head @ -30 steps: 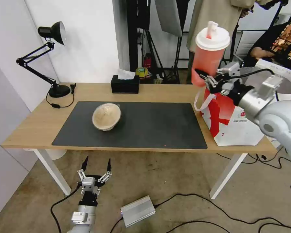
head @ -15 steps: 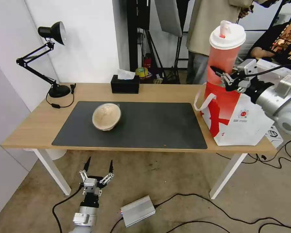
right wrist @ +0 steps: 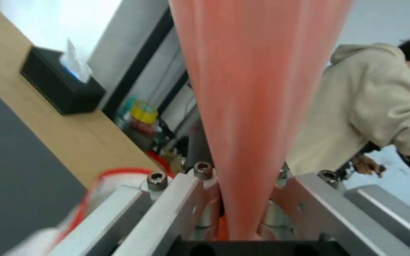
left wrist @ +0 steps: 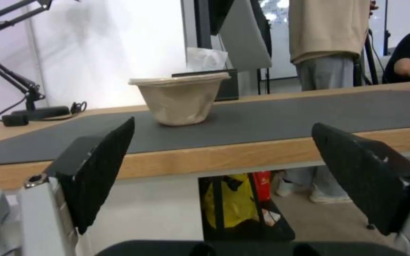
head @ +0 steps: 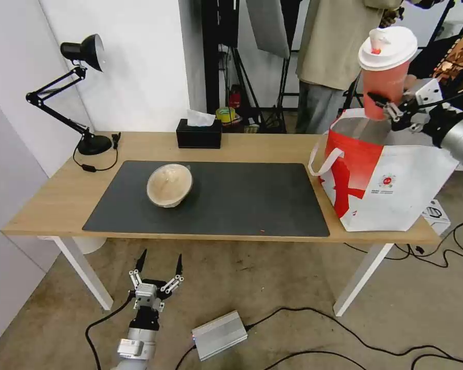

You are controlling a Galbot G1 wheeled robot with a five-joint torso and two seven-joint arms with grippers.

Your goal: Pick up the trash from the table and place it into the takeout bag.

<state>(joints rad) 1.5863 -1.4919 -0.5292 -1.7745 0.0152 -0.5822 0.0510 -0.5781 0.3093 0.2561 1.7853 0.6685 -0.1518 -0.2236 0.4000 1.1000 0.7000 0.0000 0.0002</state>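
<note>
My right gripper is shut on the tall red drink cup with its white lid, holding it upright over the open top of the red-and-white takeout bag at the table's right end. The right wrist view has the red cup clamped between the fingers. A beige bowl rests on the dark grey mat; the same beige bowl stands beyond the table edge in the left wrist view. My left gripper is open, low in front of the table, below its front edge.
A black tissue box sits at the table's back edge, and a black desk lamp at its back left. A silver box and cables lie on the floor. People stand and sit behind the table's right end.
My right gripper carried the red cup rightward and up, from the bag's near left rim to above its open top. The left gripper barely shifted.
</note>
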